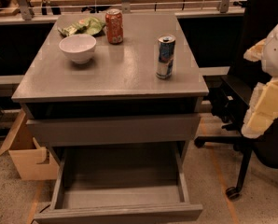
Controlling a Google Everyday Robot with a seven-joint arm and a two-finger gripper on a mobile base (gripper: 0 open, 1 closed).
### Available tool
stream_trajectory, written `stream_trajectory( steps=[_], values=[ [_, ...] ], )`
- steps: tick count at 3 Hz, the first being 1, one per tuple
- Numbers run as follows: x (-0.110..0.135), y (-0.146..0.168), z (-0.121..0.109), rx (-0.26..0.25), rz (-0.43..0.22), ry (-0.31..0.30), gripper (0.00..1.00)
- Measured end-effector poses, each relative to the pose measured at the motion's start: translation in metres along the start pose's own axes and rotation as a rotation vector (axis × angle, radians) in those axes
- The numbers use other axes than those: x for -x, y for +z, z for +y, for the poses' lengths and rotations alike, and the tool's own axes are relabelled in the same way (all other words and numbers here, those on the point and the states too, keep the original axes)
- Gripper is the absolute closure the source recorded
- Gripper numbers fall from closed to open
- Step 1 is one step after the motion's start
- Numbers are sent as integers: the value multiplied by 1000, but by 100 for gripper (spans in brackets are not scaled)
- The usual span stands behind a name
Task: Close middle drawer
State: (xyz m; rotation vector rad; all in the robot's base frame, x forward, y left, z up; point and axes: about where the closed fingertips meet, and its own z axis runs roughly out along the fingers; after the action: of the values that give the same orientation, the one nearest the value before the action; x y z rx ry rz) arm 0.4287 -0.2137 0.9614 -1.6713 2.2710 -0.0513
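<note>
The grey cabinet (pixel 111 73) stands in the middle of the camera view. Its middle drawer (pixel 120 213) is pulled far out toward me, and its grey box interior (pixel 122 176) holds nothing. Above it, a shorter grey drawer front (pixel 113 129) stands slightly out from the cabinet, with a dark gap under the top. My gripper (pixel 265 111) shows as white and pale yellow parts at the right edge. It is to the right of the cabinet, higher than the cabinet top, and touches nothing.
On the cabinet top are a white bowl (pixel 77 47), an orange can (pixel 114 26), a blue and silver can (pixel 165 56) and a green bag (pixel 82 26). A black office chair (pixel 251 101) stands to the right. An open cardboard box (pixel 29 157) sits on the floor to the left.
</note>
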Motion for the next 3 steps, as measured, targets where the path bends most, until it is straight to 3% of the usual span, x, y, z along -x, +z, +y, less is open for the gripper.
stream_trajectory(
  steps=[1, 2, 3],
  values=[
    [-9, 38, 25, 69, -9, 95, 0],
    [-23, 87, 61, 153, 22, 188, 0],
    [-24, 88, 63, 157, 25, 186, 0]
  ],
)
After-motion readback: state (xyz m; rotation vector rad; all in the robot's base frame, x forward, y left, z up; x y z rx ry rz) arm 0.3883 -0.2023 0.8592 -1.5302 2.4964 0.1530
